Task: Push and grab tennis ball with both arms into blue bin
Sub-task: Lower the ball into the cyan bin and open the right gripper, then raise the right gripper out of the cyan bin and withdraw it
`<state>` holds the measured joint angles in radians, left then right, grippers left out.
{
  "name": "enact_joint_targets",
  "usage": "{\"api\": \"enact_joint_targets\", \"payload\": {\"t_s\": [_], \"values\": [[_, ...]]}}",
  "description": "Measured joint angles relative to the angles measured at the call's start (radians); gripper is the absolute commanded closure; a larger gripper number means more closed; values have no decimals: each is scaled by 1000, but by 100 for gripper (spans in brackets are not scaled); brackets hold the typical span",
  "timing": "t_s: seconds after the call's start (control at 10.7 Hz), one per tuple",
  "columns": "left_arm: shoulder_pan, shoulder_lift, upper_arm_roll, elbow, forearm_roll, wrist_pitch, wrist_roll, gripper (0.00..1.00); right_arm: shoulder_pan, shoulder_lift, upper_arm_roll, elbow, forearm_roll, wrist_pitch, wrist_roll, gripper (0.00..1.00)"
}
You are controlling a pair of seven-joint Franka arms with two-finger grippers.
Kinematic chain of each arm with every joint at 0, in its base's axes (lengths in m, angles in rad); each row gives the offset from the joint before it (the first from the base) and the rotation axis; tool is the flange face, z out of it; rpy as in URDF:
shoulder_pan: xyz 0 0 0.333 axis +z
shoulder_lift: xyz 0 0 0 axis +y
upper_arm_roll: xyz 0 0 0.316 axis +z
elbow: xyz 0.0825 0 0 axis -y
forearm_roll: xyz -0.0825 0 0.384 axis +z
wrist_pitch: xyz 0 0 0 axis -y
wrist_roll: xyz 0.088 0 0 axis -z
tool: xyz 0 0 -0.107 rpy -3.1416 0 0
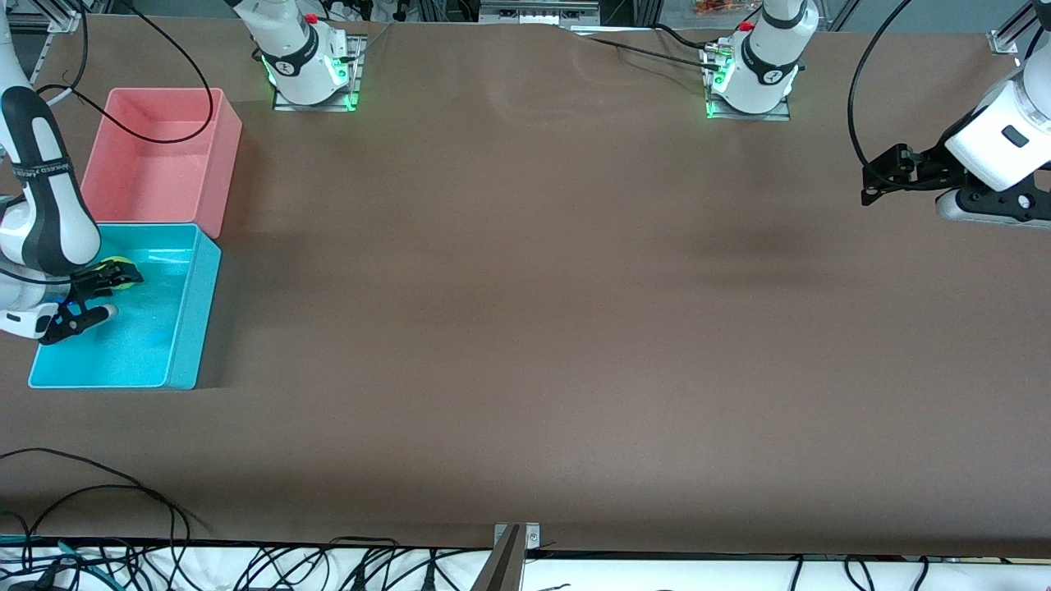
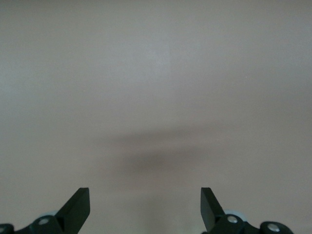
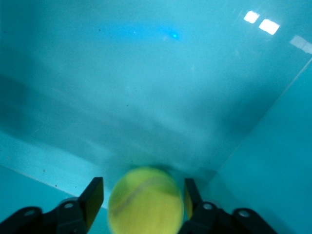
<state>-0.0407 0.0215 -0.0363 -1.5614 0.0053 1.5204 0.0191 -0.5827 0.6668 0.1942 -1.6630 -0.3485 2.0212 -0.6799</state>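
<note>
The right gripper (image 1: 105, 294) hangs inside the blue bin (image 1: 187, 328), at the right arm's end of the table, with the tennis ball (image 1: 117, 271) between its fingers. In the right wrist view the ball (image 3: 145, 201) sits between the two black fingers (image 3: 92, 195), but it looks smeared and there seems to be a sliver of space at each side — whether the jaws are clamped on it or have let go, I cannot tell. The bin's cyan floor (image 3: 146, 87) fills the rest of that view.

The pink bin (image 1: 222, 164) stands touching the blue one, farther from the front camera.

The left gripper (image 1: 883, 174) waits in the air over the bare brown table (image 1: 525, 328) at the left arm's end, fingers (image 2: 78, 204) spread wide with nothing between them.

A dark band on the right arm's (image 1: 41, 189) forearm carries small white lettering — too small to read
</note>
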Motion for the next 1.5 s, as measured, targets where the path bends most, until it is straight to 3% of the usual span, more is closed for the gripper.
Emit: {"api": "enact_joint_targets", "payload": {"t_s": [0.94, 1.5], "values": [[0, 0, -5, 0, 0, 0, 0, 0, 3, 2, 11, 6, 1, 9, 2, 0], [0, 0, -5, 0, 0, 0, 0, 0, 25, -21, 79, 128, 1, -36, 3, 0]]}}
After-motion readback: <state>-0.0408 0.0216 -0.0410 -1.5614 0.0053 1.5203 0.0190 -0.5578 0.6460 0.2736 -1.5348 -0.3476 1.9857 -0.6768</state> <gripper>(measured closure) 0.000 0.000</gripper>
